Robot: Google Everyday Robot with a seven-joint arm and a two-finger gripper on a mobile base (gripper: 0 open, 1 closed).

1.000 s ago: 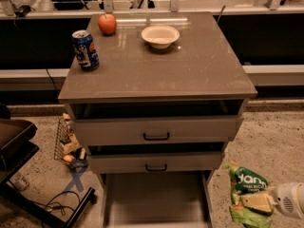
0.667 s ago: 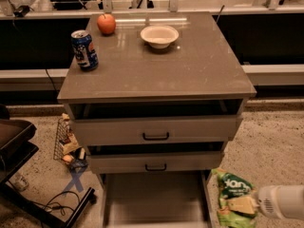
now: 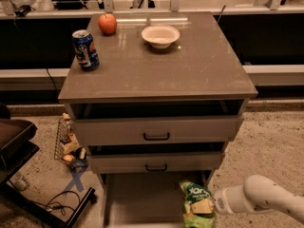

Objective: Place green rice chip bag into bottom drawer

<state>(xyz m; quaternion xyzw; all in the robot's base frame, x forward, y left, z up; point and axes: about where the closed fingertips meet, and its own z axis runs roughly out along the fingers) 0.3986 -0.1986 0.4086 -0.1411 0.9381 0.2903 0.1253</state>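
Items I can log from my station:

- Gripper [image 3: 213, 206]: lower right of the frame, at the end of the white arm [image 3: 266, 202] that reaches in from the right edge. Its tip reaches across the middle of the bag. It is closed on the bag.
- Green rice chip bag [image 3: 196, 204]: bottom centre-right, upright, over the right front part of the bottom drawer, touching the gripper.
- Bottom drawer [image 3: 137, 198]: pulled well out below the other two, its flat floor showing to the left of the bag.
- Middle drawer [image 3: 190, 162] and top drawer [image 3: 199, 128]: each with a black bar handle, each slightly out.
- Cabinet top [image 3: 190, 70]: carries a red apple [image 3: 108, 23] at the upper left, a blue soda can [image 3: 85, 50] just in front of it, and a white bowl [image 3: 160, 35] to the apple's right, all apart from one another.
- Floor, left of the cabinet: a wire basket [image 3: 63, 137] with small packets and a blue tape cross [image 3: 73, 182].
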